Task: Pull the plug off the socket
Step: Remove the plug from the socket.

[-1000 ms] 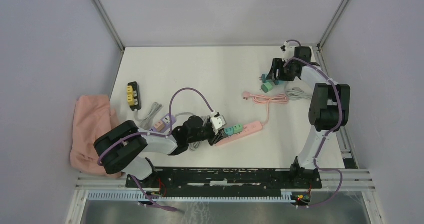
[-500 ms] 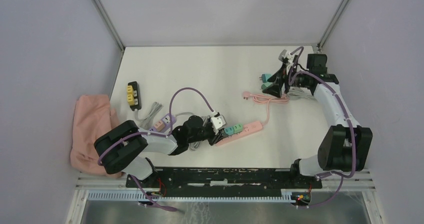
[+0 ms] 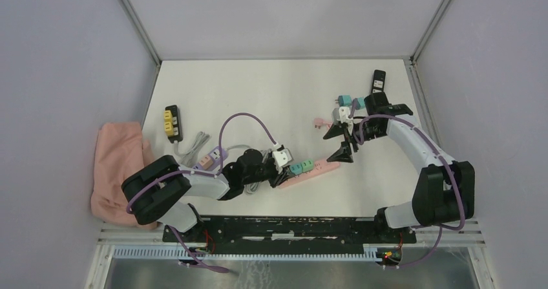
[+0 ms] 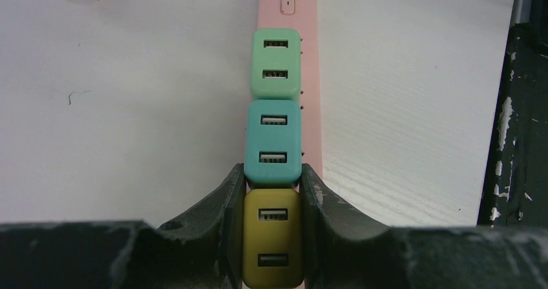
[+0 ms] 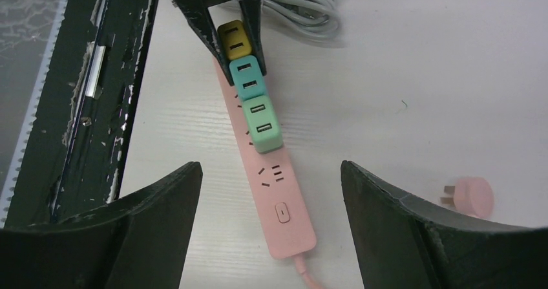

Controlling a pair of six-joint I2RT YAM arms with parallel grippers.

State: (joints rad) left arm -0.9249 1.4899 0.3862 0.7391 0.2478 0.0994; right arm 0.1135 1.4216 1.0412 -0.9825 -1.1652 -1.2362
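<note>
- The pink power strip [image 5: 284,237] lies on the desk [image 3: 258,95] near the front centre. In the top view its long axis runs roughly from 8 to 2 o'clock.
- Three adapters sit plugged in a row along it. The yellow adapter [image 4: 273,244] is at the 8 o'clock end, the teal adapter [image 4: 273,140] is in the middle, and the green adapter [image 4: 276,63] is toward 2 o'clock.
- The left end effector [image 4: 273,179] is closed tight on the yellow adapter, one finger pressed on each flank. It looks to be pinning that end of the strip down.
- The right end effector [image 5: 270,166] is spread wide and holds nothing. It hangs above the strip's free, switch end.
- In the top view the green adapter lies toward 8 o'clock from the right end effector, close by, so the right arm is the nearer free arm.
- In the right wrist view the strip runs from 12 down to 6 o'clock between the two fingers, which stand at 9 and 3. The green adapter is just ahead, toward 12.
- The opening therefore already sits across the green adapter's short width. My guess is the next move is to advance toward 12, descend, close on the green adapter and pull straight up from the strip.
</note>
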